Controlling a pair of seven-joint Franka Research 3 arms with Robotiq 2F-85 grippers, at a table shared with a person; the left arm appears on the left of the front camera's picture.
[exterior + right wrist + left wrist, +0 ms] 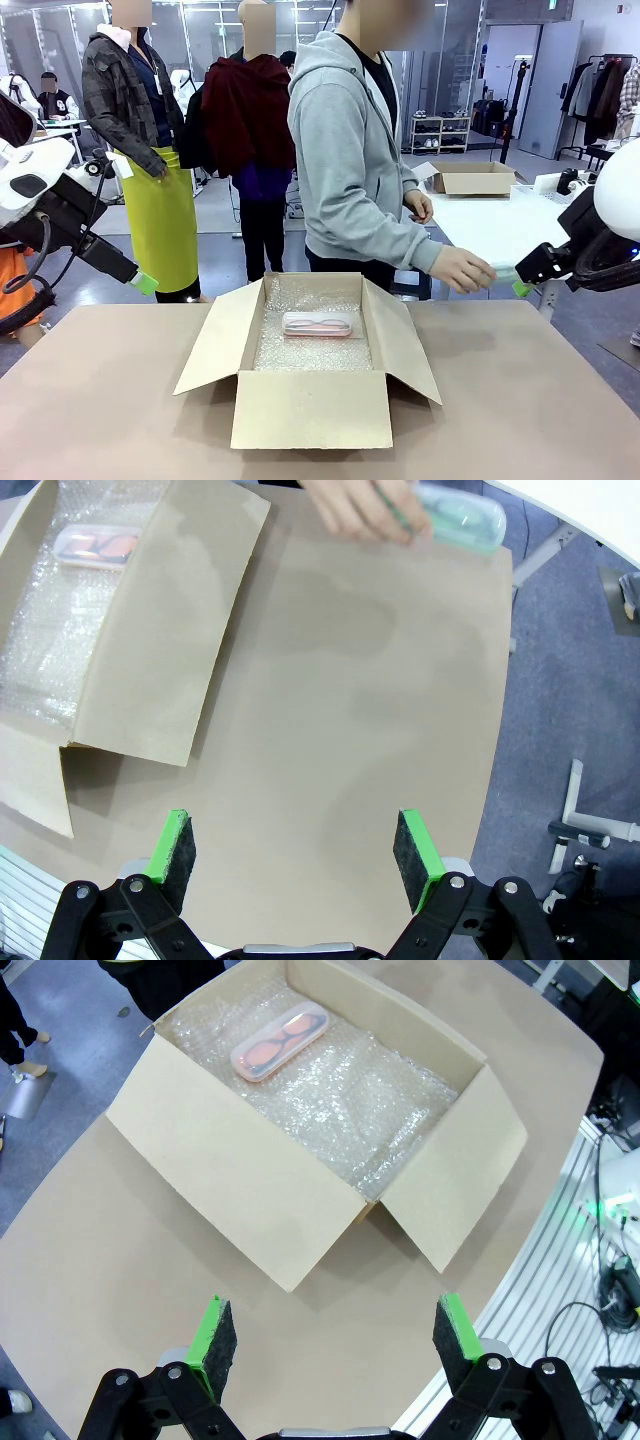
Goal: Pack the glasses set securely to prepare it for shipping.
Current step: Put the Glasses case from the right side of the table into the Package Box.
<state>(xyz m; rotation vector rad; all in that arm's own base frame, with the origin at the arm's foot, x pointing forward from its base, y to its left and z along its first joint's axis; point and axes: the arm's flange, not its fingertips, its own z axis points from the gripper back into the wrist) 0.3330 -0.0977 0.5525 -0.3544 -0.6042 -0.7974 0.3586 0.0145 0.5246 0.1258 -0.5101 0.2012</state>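
A brown table [520, 400] spans the lower half of the front view, with an open cardboard box [310, 410] at its centre, all four flaps splayed outward. A sheet of bubble wrap [300, 350] lines the box floor. On the wrap, toward the far wall, lies the pale pink glasses case [318, 323], flat, with its translucent lid up.

At the upper right of the table, a person in a grey hoodie reaches a hand [462, 270] over the far edge, holding the mint green glasses case [503, 272]. In the right wrist view this case [462, 518] appears at the top of the frame, blurred, so it is unclear whether it touches the tabletop.

The right gripper [295, 845] hangs above bare table at the bottom of its own view, jaws spread wide and holding nothing. The mint case is well beyond its fingertips, and the pink case [97, 545] is far off at upper left.

The left gripper [335, 1325] also has its jaws fully spread and empty, over bare table just short of the box's near corner [300, 1280]. The pink case [280, 1042] sits well apart at the top of that frame.
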